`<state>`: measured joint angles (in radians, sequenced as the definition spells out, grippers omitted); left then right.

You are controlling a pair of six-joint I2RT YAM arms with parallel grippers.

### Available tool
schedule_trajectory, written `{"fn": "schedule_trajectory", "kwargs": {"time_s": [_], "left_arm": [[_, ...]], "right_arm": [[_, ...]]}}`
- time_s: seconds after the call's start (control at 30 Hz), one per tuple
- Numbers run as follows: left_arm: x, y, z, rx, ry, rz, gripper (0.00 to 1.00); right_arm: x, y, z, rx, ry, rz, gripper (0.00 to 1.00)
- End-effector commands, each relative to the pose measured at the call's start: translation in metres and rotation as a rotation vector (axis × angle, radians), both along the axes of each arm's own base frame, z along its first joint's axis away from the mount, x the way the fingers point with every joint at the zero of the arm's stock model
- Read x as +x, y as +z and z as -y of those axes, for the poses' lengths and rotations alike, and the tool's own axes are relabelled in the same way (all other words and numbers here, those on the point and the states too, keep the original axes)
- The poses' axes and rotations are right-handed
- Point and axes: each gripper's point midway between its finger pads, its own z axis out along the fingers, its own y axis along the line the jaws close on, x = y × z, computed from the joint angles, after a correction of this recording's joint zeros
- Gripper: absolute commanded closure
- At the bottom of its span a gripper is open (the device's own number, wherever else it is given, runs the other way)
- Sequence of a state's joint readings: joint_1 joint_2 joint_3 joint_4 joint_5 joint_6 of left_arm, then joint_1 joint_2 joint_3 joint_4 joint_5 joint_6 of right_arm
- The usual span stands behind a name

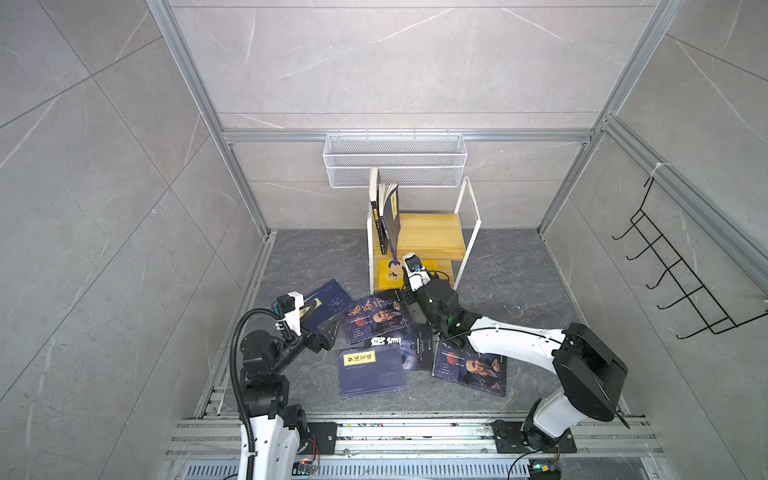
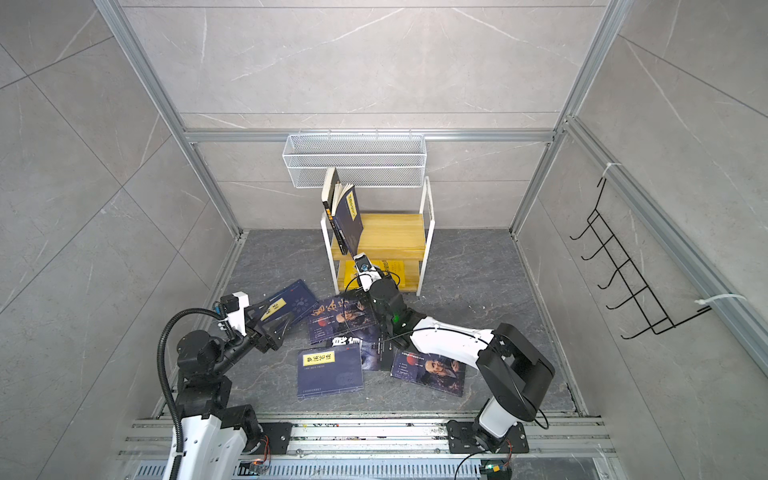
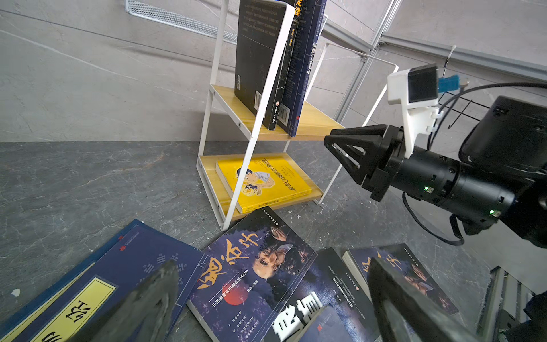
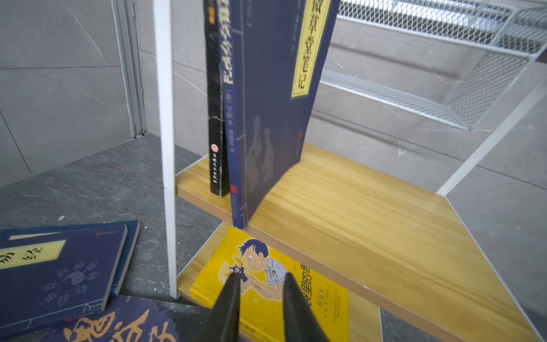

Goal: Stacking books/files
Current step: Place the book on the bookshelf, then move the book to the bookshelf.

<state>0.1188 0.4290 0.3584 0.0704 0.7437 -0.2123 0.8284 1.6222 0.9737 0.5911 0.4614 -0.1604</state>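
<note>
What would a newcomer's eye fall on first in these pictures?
Probably the bright yellow book lying flat on the lower shelf of the white rack, with the right gripper empty just before it. Next, dark navy books strewn over the grey floor, and two books standing on the upper shelf.

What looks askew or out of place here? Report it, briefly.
The loose books lie scattered on the floor, overlapping at odd angles, not stacked. On the upper shelf, the navy book stands tilted beside the black book, its lower corner jutting past the front edge.
</note>
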Motion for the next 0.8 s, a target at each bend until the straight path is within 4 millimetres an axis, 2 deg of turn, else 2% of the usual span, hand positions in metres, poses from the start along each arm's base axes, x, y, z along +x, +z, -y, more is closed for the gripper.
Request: {"fn": "schedule_trajectory", "kwargs": {"time_s": [0.0, 0.13, 0.33, 0.53, 0.77], "left_arm": [[-0.003, 0.012, 0.002, 0.006, -0.021, 0.063, 0.0], [-0.003, 0.011, 0.001, 0.01, -0.017, 0.049, 0.0], [-0.004, 0.012, 0.003, 0.01, -0.025, 0.054, 0.0], [-0.007, 0.015, 0.004, 0.016, -0.028, 0.073, 0.0], [-0.008, 0.016, 0.004, 0.02, -0.029, 0.079, 0.0]], "right_arm": [[0.024, 0.019, 0.0, 0.039, -0.001, -0.009, 0.77], [0.061, 0.02, 0.006, 0.095, -0.041, -0.051, 0.88], [0.103, 0.018, -0.004, 0.108, -0.053, -0.082, 0.96], [0.123, 0.012, -0.025, 0.126, -0.02, -0.106, 0.97], [0.134, -0.003, -0.037, 0.138, -0.012, -0.133, 0.97]]}}
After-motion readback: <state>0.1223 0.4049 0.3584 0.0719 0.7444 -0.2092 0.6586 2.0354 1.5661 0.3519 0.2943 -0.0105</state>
